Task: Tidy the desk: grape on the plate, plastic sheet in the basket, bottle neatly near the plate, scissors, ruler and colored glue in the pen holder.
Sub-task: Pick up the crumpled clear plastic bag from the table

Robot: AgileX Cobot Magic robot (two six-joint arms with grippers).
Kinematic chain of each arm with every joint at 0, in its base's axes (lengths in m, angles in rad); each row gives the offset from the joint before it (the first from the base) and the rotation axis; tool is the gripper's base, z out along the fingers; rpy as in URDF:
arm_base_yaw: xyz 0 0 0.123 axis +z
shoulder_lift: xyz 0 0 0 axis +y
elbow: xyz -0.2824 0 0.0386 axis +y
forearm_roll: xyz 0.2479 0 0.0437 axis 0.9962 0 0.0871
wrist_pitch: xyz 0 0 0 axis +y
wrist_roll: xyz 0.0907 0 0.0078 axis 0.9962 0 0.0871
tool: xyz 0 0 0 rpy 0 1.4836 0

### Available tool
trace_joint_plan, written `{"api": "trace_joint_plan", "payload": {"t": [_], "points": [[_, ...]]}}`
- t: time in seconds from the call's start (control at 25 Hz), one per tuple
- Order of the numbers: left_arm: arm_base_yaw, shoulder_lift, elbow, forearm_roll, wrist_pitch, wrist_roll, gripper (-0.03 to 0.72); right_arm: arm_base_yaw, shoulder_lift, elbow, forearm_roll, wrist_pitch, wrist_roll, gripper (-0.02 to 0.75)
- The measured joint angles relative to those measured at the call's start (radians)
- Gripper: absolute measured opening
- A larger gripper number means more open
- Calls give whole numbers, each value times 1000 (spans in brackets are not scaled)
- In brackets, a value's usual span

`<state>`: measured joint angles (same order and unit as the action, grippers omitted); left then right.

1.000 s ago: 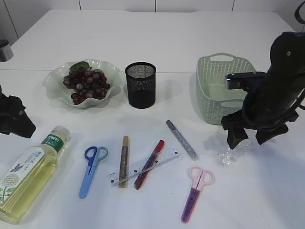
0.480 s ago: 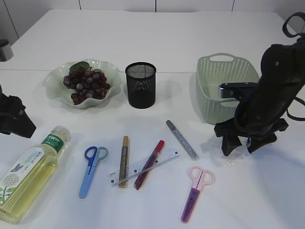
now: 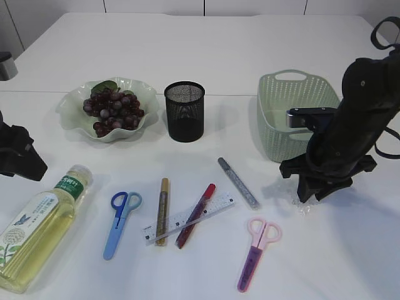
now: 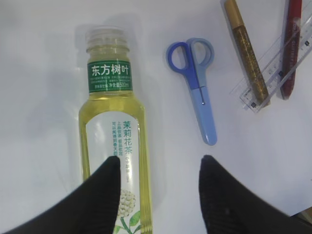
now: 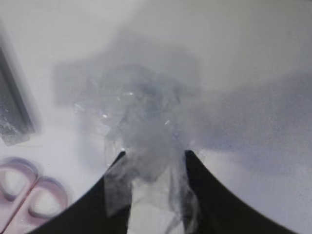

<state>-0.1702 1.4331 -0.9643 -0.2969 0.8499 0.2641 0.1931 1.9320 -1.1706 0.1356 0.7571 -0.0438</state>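
Observation:
My right gripper (image 3: 312, 194) (image 5: 153, 155) is down on the table in front of the basket (image 3: 272, 134), closing on the crumpled clear plastic sheet (image 5: 141, 112), which fills the gap between its fingers. My left gripper (image 4: 161, 163) hangs open over the lying bottle (image 4: 109, 97) (image 3: 40, 225), one finger above its label, the other over bare table. The grape bunch (image 3: 112, 107) lies on the plate (image 3: 72, 106). Blue scissors (image 3: 120, 222), pink scissors (image 3: 256, 253), ruler (image 3: 187, 217) and gold (image 3: 162, 209), red (image 3: 195, 214) and silver (image 3: 238, 182) glue pens lie flat in front of the pen holder (image 3: 184, 111).
The black mesh pen holder stands upright between plate and basket. The ruler rests across the gold and red glue pens. The bottle lies at the table's front left corner, cap toward the plate. The pink scissors lie just left of my right gripper.
My right gripper came down and leftward onto the plastic sheet, and its jaws drew in from wide open around it. The left arm has stayed still.

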Motion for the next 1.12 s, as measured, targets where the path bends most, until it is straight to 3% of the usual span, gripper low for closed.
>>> {"api": "trace_joint_plan", "payload": {"t": [0.16, 0.32, 1.12], "points": [[0, 0, 0, -1, 0, 0, 382, 0, 0, 0, 0, 0, 0, 147], [0, 0, 0, -1, 2, 0, 382, 0, 0, 0, 2, 8, -2, 84], [0, 0, 0, -2, 2, 0, 379, -2, -184, 0, 4, 140, -20, 66]]}}
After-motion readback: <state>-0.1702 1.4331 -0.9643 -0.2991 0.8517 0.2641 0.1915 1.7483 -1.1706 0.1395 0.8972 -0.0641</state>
